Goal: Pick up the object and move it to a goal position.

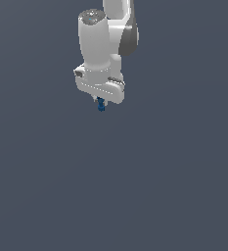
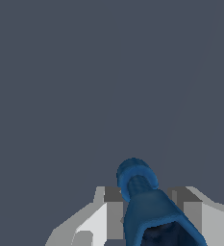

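The object (image 1: 101,105) is a tiny blue upright piece that hangs just under the white robot gripper (image 1: 101,101) in the upper middle of the exterior view. In the wrist view the blue object (image 2: 144,202) fills the space between the two grey fingers (image 2: 112,211), with a rounded end pointing away from the camera. The fingers sit against both of its sides, so the gripper is shut on it. The gripper holds it in the air, above the flat grey ground (image 1: 110,196). No goal marker shows in either view.
The white arm (image 1: 105,44) rises out of the top of the exterior view. Around it there is only plain grey ground (image 2: 84,72).
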`<state>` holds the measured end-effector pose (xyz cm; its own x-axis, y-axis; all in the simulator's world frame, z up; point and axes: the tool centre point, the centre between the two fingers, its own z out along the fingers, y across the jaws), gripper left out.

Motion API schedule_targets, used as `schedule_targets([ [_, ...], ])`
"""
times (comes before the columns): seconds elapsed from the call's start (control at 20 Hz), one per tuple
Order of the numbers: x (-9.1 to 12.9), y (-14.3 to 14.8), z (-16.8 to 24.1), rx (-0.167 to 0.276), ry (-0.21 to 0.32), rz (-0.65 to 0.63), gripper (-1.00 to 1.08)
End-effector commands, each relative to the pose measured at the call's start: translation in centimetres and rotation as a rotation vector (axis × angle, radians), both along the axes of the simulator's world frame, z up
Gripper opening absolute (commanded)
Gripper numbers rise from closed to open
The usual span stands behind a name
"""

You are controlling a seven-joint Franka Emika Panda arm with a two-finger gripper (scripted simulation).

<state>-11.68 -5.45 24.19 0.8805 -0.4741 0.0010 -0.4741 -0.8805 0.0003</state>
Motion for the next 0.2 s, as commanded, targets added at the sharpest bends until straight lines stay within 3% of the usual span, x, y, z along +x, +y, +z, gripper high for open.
schedule_targets([
  [0.0,-0.22,0.07,0.52,0.000,0.001,0.000,-1.00],
  [0.15,-0.26,0.11,0.71,0.000,0.001,0.000,-1.00],
])
